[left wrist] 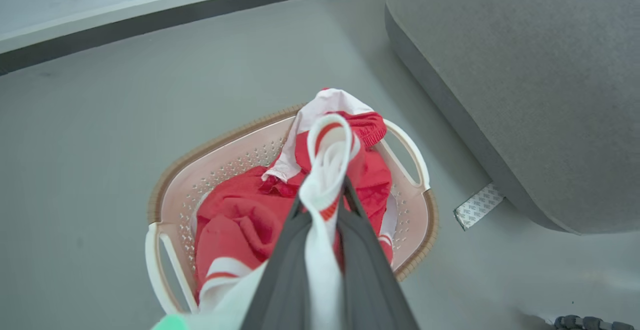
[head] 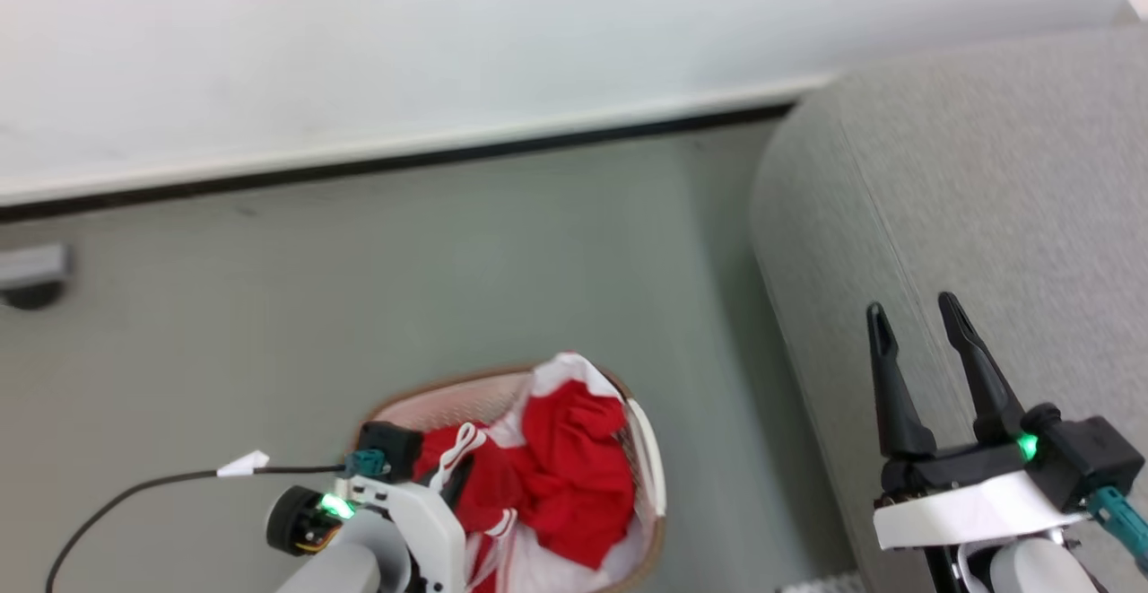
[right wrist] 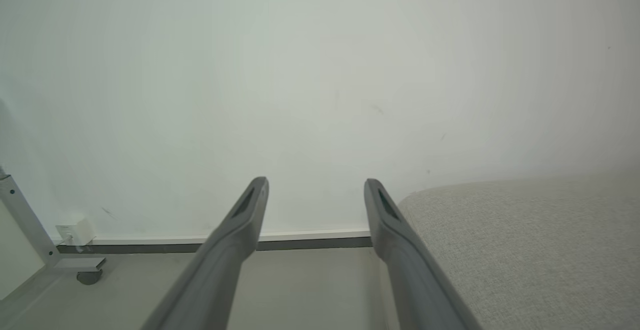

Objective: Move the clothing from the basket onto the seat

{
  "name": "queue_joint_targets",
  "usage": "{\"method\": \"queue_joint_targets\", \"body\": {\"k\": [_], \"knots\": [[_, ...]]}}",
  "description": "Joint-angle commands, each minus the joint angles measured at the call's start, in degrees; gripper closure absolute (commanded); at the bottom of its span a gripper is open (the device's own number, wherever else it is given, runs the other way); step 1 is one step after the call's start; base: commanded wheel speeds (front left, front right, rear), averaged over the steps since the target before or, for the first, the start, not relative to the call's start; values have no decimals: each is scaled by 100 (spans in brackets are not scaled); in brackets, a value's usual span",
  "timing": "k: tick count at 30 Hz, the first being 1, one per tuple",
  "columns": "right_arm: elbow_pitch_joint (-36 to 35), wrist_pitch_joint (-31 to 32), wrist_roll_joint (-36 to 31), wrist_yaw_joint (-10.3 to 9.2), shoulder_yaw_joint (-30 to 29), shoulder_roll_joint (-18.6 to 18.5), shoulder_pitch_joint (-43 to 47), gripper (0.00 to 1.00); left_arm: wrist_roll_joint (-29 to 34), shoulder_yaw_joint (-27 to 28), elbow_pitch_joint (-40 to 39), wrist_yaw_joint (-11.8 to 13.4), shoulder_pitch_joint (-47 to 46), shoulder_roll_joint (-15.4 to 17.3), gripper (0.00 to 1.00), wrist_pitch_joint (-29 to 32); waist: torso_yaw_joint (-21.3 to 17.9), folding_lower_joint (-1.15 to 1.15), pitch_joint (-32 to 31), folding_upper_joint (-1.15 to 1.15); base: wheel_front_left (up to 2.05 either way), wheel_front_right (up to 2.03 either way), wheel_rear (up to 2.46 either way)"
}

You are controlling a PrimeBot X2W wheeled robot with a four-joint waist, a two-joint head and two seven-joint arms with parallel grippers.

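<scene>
Clothing [left wrist: 240,220]: red and white, crumpled; I see one striped white fold pinched in my left gripper [left wrist: 324,195], the rest heaped below it.
Basket [left wrist: 210,170]: white, brown-rimmed, upright beneath that gripper.
Seat [head: 987,171]: grey woven, beside and below my right gripper [head: 919,324].

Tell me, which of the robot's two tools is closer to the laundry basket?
Left. The left tool is just above the basket, shut on a fold of clothing; the right tool stands open by the sofa, well off to the side.
</scene>
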Motion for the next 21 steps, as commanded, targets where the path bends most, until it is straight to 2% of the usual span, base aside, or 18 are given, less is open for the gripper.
{"method": "queue_joint_targets", "body": {"k": [1, 8, 21], "knots": [[36, -1, -23, -12, -49, -25, 127, 0, -69, -1, -100, 10, 113, 16, 100, -46, 403, 1, -452, 0, 0, 0, 0], [120, -1, -68, -12, -10, -25, 402, 0, -66, 245, -912, 41, 246, 175, 100, -84, 748, 1, -911, 0, 0, 0, 0], [181, 0, 31, -12, 185, -24, 701, 0, 342, 1004, -3343, 452, 479, 583, 100, -84, 1047, 1, -1298, 0, 0, 0, 0]]}}
